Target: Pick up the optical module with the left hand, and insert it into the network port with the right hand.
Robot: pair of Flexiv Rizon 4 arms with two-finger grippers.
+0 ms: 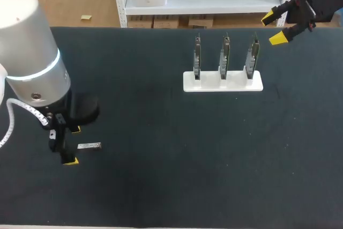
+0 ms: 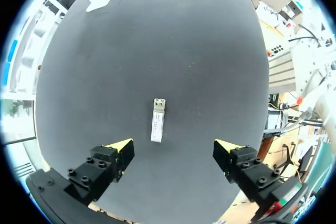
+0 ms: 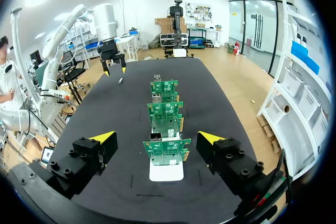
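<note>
Dark tabletop [image 1: 161, 159] | optical module [image 2: 158, 120] | just ahead of spread left pincer [image 2: 173, 145]

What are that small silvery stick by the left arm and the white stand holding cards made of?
The optical module looks like metal: silvery-grey casing, dull sheen. The white stand seems plastic, smooth and matte, though painted metal is possible. The cards look like green circuit board.

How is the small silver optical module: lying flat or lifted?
Lying flat. The small silver optical module rests on the dark table; the left gripper has its jaws open, clear of it.
</note>
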